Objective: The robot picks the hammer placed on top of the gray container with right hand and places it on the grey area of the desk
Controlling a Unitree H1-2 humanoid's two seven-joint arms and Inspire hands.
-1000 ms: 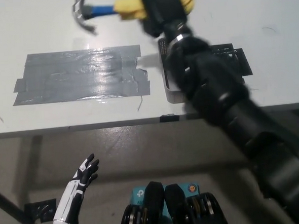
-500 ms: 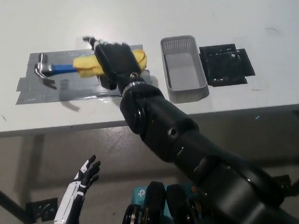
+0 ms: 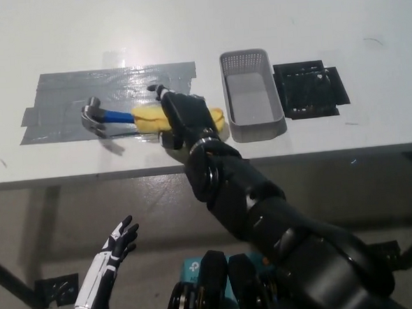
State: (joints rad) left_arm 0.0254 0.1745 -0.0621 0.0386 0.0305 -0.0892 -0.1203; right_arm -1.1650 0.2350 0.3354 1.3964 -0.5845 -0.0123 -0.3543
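The hammer (image 3: 113,119) has a metal head, a blue shaft and a yellow grip. It lies low over the grey taped area (image 3: 70,107) of the white desk, head to the left. My black right hand (image 3: 183,117) is shut on the yellow grip, covering most of it. The grey container (image 3: 252,95) stands just right of that hand, with nothing in it. My white left hand (image 3: 114,248) hangs open below the desk edge at lower left.
A black square patch (image 3: 310,85) lies on the desk right of the container. The desk's front edge (image 3: 88,177) runs across the middle of the picture, floor below it. A black table foot (image 3: 57,290) shows at lower left.
The right hand carried the hammer from the far side of the desk down and left onto the grey area, then drew it slightly right and nearer. The left hand has stayed put.
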